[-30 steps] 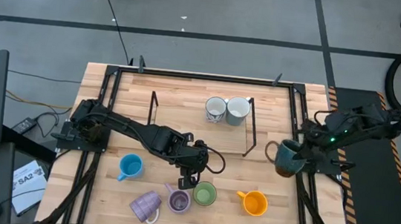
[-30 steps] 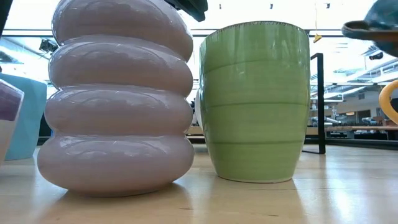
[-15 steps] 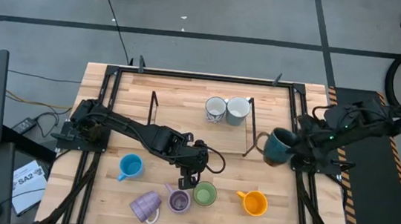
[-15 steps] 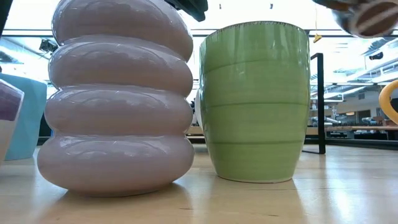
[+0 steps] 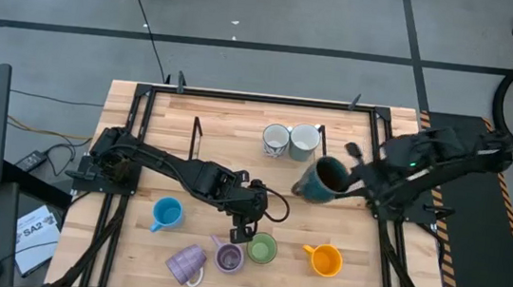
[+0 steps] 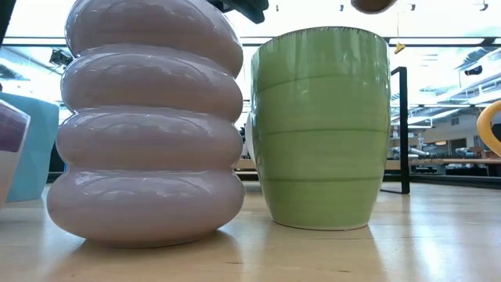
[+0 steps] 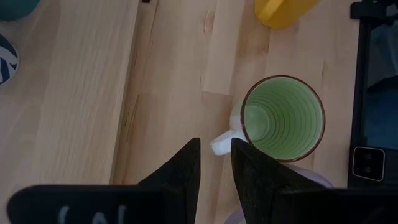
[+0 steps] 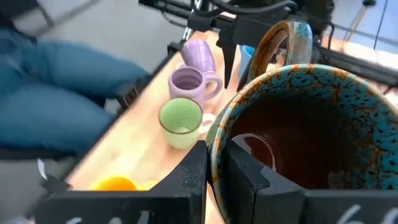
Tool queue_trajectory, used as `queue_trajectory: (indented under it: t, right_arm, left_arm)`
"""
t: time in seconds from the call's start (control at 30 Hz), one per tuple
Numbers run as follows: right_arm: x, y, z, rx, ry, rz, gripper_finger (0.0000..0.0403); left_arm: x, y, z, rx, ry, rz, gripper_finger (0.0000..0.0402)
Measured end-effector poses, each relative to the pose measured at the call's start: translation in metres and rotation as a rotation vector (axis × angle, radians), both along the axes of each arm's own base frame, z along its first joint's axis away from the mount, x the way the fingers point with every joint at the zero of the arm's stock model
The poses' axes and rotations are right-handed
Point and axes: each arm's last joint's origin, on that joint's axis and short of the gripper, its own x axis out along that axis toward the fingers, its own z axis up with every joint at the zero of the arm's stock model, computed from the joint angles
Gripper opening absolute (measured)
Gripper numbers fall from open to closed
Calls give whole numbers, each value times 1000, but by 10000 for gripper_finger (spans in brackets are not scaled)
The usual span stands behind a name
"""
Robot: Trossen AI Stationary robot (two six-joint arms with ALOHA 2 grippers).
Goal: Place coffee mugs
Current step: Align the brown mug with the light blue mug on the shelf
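On the near part of the counter (image 5: 131,245), from the left, stand the bright blue mug (image 5: 166,214), a ribbed lilac mug (image 5: 186,264) lying toward its side, a second lilac mug (image 5: 228,256), the green mug (image 5: 262,249) and the orange mug (image 5: 325,261).

The left gripper (image 5: 242,226) hangs just above the green mug's white handle (image 7: 222,143), jaws slightly parted and grasping nothing.

Farther back, the patterned white mug (image 5: 275,140) and pale teal mug (image 5: 304,141) sit touching.

The right gripper (image 5: 356,176) carries the dark brown-teal glazed mug (image 5: 321,180) in the air near them, jaws clenched across its rim wall (image 8: 214,149).

Glazed ceramic is likely hard, slick and chippable; a rim pinch can slip, so handles or walls suit best.
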Motion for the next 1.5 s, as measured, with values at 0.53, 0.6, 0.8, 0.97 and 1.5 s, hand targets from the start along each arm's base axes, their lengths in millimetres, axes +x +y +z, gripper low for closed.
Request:
queue_trajectory:
  t: [0.53,0.6,0.8,0.97,1.5]
  right_arm:
    - [75,-26,-54,-339,236,81,45]
    - [81,-30,-61,-321,285,105,45]
    - [99,-37,-82,-294,395,130,46]
    - [111,-43,-95,-299,452,111,46]
    - [125,-57,-120,-274,587,85,48]
  left_arm:
    - [-1,-1,0,1,1,-4,96]
    - [-1,-3,0,1,1,-8,96]
    - [-2,-8,0,1,1,-21,96]
    - [-4,-12,0,1,2,-33,96]
    - [-4,-15,0,-1,-5,-40,96]
